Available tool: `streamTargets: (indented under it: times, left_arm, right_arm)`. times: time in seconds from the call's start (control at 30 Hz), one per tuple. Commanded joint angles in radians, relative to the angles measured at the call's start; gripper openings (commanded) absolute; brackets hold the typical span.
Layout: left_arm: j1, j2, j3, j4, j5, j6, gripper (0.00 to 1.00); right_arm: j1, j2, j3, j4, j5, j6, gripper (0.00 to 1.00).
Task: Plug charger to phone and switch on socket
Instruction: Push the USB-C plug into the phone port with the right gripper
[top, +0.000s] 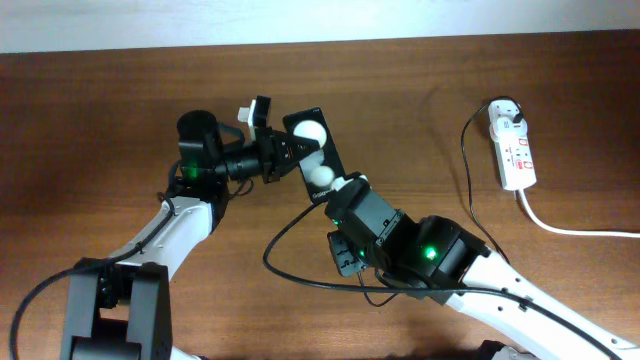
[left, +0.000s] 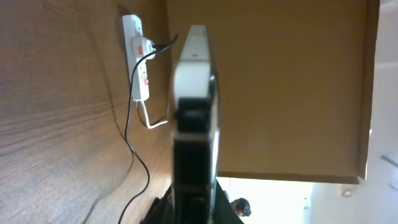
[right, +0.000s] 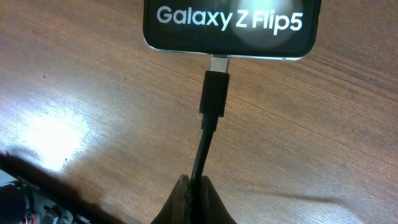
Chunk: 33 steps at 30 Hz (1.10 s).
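The black phone (top: 316, 150) is lifted off the table, held by my left gripper (top: 288, 152), which is shut on it. In the left wrist view the phone (left: 194, 112) shows edge-on between the jaws (left: 194, 211). My right gripper (top: 346, 192) is shut on the charger cable (right: 205, 146) just behind its dark connector (right: 214, 93). The connector's metal tip meets the port in the phone's lettered end (right: 230, 25). The charger's plug head (top: 512, 118) sits in the white socket strip (top: 515, 155) at the far right, which also shows in the left wrist view (left: 138, 56).
The black cable (top: 466, 175) runs down from the strip, passes under my right arm and loops on the table at the left of it. The strip's thick white cord (top: 560, 226) trails off to the right edge. The table is brown wood.
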Motion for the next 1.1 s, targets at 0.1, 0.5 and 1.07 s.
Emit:
streamTargets:
  times: [0.1, 0.5, 1.07]
  left_arm:
    - [-0.018, -0.006, 0.011, 0.010, 0.168, 0.016, 0.00]
    - [-0.018, -0.006, 0.011, 0.096, 0.257, -0.097, 0.00]
    - [0.023, -0.006, 0.011, 0.095, 0.032, -0.019, 0.00]
  right_arm:
    - [-0.002, 0.003, 0.002, 0.048, 0.085, 0.000, 0.04]
    - [-0.002, 0.003, 0.002, 0.122, 0.103, 0.000, 0.04]
    - [0.151, -0.065, 0.003, -0.025, 0.213, -0.042, 0.04]
